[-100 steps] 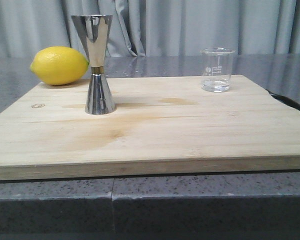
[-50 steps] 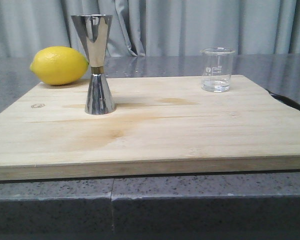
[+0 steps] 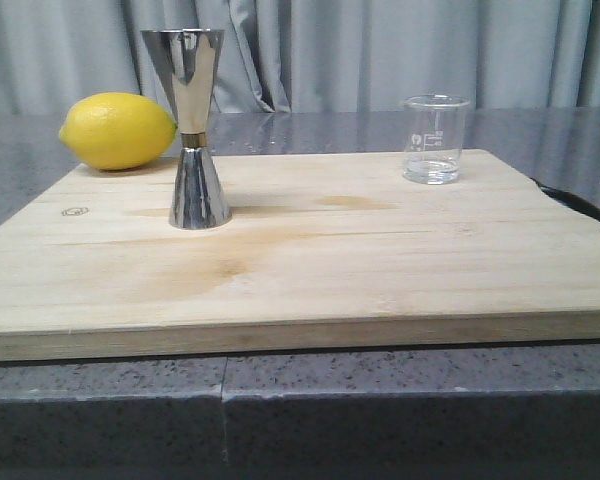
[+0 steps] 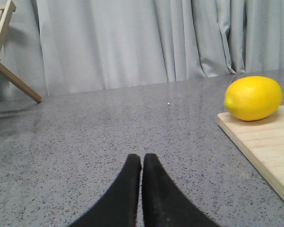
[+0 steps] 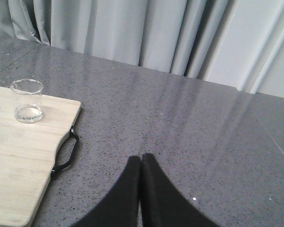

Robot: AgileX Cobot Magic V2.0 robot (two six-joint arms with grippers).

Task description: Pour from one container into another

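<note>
- Standing upright near the left far part of the wooden cutting board (image 3: 310, 270): steel jigger (image 3: 192, 128), long axis vertical, wide cup on top, narrower cone flaring down to the board.
- Sitting upright near the board's far right corner: small glass beaker (image 3: 435, 139), well apart from the jigger; looking nearly empty, perhaps a thin film at the bottom, too faint for telling.
- Resting at the board's far left corner, just beyond the jigger: lemon (image 3: 118, 130).
- Hanging over the bare table (image 4: 85, 137) off the board's left edge: left hand (image 4: 141, 163), fingers pressed together, holding nothing; lemon and board edge lying to its right and ahead.
- Hanging over the table off the board's right edge, past the black handle (image 5: 66, 153): right hand (image 5: 141, 163), fingers pressed together, holding nothing; beaker lying ahead and to its left.
- Judging by sides: left hand being nearer the jigger, right hand nearer the beaker.
- Fitting either stage: jigger holding liquid for pouring, or already emptied and set back; inside of the cup hidden.
</note>
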